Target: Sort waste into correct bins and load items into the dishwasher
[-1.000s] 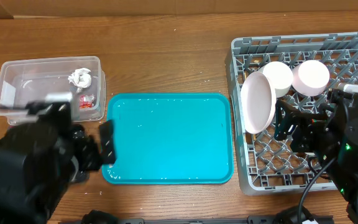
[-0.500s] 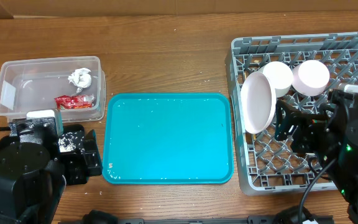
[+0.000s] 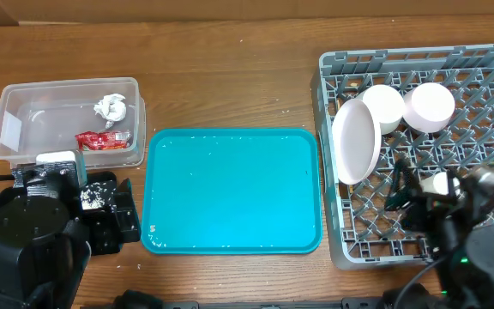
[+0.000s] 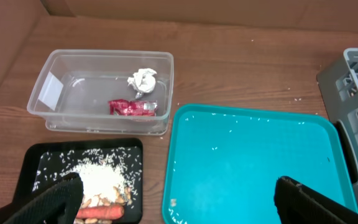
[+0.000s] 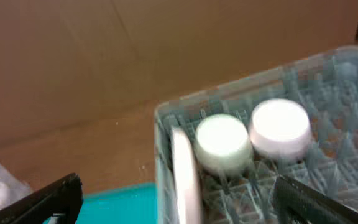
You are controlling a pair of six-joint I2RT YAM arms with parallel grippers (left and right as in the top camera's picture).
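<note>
A clear tub [image 3: 24,120] at the far left holds a crumpled white tissue [image 3: 110,108] and a red wrapper [image 3: 103,138]. In the left wrist view the black tray [image 4: 42,162] holds white rice [image 4: 98,177], brownish scraps [image 4: 107,200] and an orange carrot [image 4: 101,212]. The grey dish rack [image 3: 487,64] holds a white plate [image 3: 356,142] on edge and two white bowls [image 3: 382,105] [image 3: 428,105]. My left gripper [image 4: 179,205] is open and empty above the gap between the black tray and the teal tray. My right gripper [image 5: 179,208] is open and empty over the rack's front. No chopsticks show.
A large teal tray [image 3: 230,189] with a few stray rice grains lies between the tub and the rack. My left arm [image 3: 28,245] covers most of the black tray from above. My right arm [image 3: 470,249] hangs over the rack's front right corner. Brown cardboard lines the back.
My left arm pulled back toward the front left, uncovering the red wrapper in the tub. My right arm then drew back toward the table's front edge, away from the plate.
</note>
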